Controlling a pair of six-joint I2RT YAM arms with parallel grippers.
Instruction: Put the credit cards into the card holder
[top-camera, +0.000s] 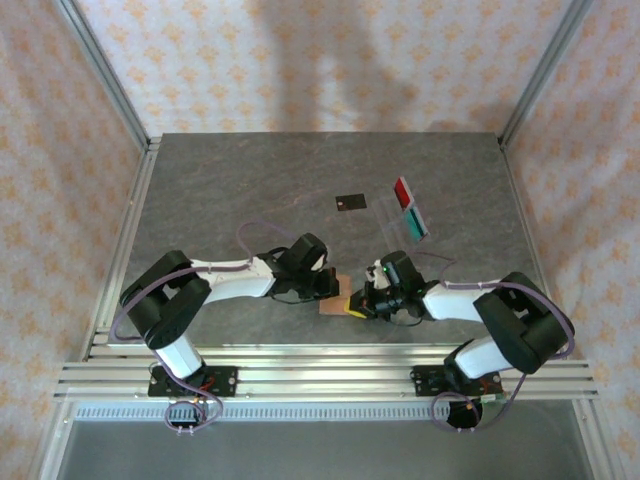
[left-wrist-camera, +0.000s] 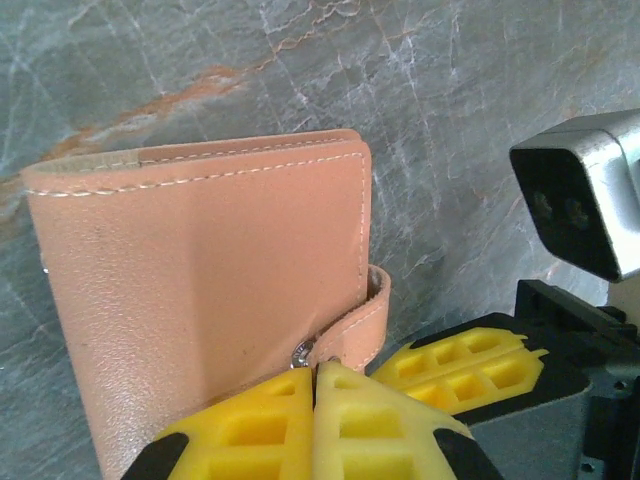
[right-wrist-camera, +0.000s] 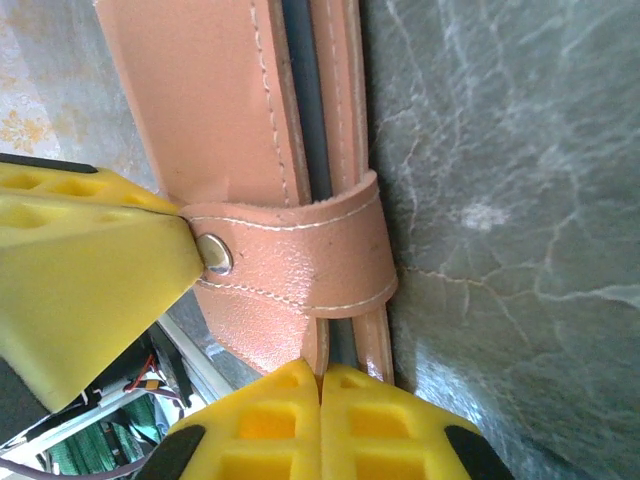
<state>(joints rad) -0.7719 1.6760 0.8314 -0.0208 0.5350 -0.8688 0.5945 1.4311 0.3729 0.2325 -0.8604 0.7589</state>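
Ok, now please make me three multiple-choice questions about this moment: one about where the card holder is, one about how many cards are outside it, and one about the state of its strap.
1. Where is the card holder?
A) at the table's far left corner
B) between the left gripper and the right gripper, near the arms' bases
C) at the table's far right corner

2. How many credit cards lie outside it?
A) one
B) three
C) five

3. How is its strap?
A) wrapped round the holder's edge
B) hanging loose
C) torn off

Answers:
1 B, both wrist views show it right at the closed yellow jaws.
2 B, the black card, red card and teal card sit farther out on the table.
3 A, the right wrist view shows it hugging the holder.
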